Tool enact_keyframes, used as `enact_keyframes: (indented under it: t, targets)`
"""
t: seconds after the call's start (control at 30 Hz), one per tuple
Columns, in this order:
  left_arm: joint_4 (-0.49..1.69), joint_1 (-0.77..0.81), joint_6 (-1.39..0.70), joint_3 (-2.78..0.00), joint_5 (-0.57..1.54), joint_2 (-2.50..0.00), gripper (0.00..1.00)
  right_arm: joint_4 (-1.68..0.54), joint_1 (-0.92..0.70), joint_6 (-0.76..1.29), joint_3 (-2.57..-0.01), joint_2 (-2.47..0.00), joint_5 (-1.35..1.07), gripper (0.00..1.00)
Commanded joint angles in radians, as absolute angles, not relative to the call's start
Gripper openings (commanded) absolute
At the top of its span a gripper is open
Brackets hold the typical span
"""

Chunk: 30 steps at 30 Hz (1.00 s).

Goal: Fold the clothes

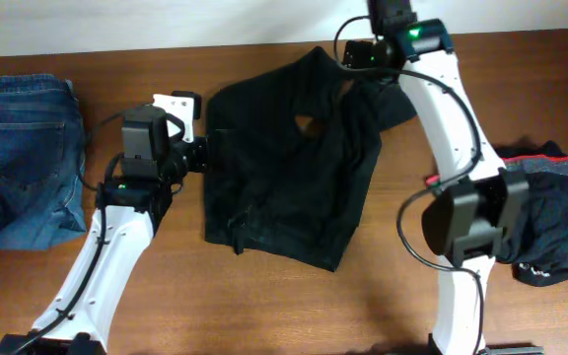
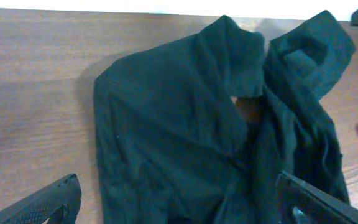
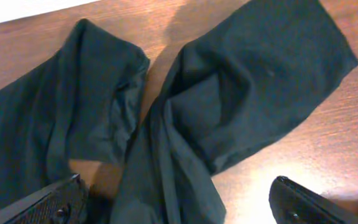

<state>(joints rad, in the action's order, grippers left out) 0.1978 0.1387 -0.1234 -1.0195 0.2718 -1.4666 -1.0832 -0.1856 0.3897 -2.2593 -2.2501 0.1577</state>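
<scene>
- As both arms carry nothing, I judge the fold of the black trousers (image 1: 284, 168) is only partly made: they lie bunched in the middle of the table (image 1: 264, 316), with the legs doubled toward the far side.
- Left gripper (image 1: 193, 130) sits just beside the left border of the trousers, jaws spread wide and pinching nothing.
- Right gripper (image 1: 359, 53) hovers over the far leg ends (image 3: 260, 81), jaws also spread wide and empty.
- The next move, in my opinion, calls for each gripper to descend on one edge and take a clean bite. The cloth is soft, so a careless pull may drag the layers under it.
- The left border runs rather straight. The far leg ends lie apart, and a small gap (image 1: 307, 125) of wood shows between the layers.
- Free wood lies in front of the trousers. The blue jeans (image 1: 23, 163) to the left and the second black garment (image 1: 550, 232) to the right, by the right arm, both limit sideways pulls.
</scene>
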Motion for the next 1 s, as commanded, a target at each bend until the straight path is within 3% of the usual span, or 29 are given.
enact_keyframes:
  t: [0.0,0.13,0.17,0.2,0.3,0.67,0.83,0.9,0.97]
  targets:
    - [0.212,0.134,-0.107,-1.038,0.265,-1.473,0.99,-1.055,-0.187,0.455,-2.265,-2.341,0.215,0.99]
    - [0.220,0.134,-0.107,-1.038,0.265,-1.473,0.99,-0.976,-0.182,0.455,-2.265,-2.397,0.218,0.98]
    - [0.221,0.134,-0.107,-1.038,0.265,-1.473,0.99,-0.965,-0.182,0.455,-2.265,-2.401,0.219,0.95]
    - [0.222,0.134,-0.107,-1.038,0.265,-1.473,0.99,-0.944,-0.182,0.455,-2.265,-2.410,0.219,0.85]
    - [0.223,0.134,-0.107,-1.038,0.265,-1.473,0.99,-0.906,-0.170,0.472,-2.265,-2.438,0.226,0.75]
    - [0.231,0.134,-0.107,-1.038,0.265,-1.473,0.99,-0.892,-0.130,0.492,-2.265,-2.522,0.221,0.67]
    - [0.245,0.134,-0.107,-1.037,0.265,-1.473,0.99,-0.907,-0.129,0.491,-2.279,-2.523,0.221,0.41]
    - [0.245,0.134,-0.107,-1.037,0.265,-1.473,0.99,-0.948,-0.125,0.491,-2.303,-2.523,0.221,0.35]
    - [0.245,0.134,-0.107,-1.037,0.265,-1.473,0.99,-1.021,-0.116,0.483,-2.353,-2.517,0.214,0.13]
